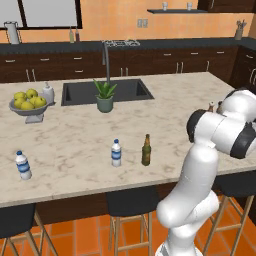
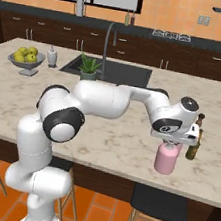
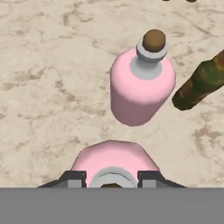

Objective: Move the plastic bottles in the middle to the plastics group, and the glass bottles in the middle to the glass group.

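Note:
My gripper (image 2: 170, 142) is shut on the neck of a squat pink bottle (image 2: 167, 160) near the counter's right front edge. In the hand view the same held pink bottle (image 3: 113, 158) sits between my fingertips (image 3: 72, 177). Just beyond it stands a like pink bottle (image 3: 141, 87) with a brown stopper, and a dark beer bottle (image 3: 200, 83) beside that. That beer bottle (image 2: 194, 142) stands right of my hand. In the middle of the counter stand a small clear water bottle (image 1: 116, 153) and a slim dark beer bottle (image 1: 146, 150). Another water bottle (image 1: 22, 165) stands at the far left front.
A bowl of yellow-green apples and a white pump bottle (image 1: 48, 93) sit at the back left. A potted plant (image 1: 105, 96) stands before the sink (image 1: 125, 90) and its faucet (image 1: 106, 57). Stools (image 2: 158, 203) stand under the counter's front edge.

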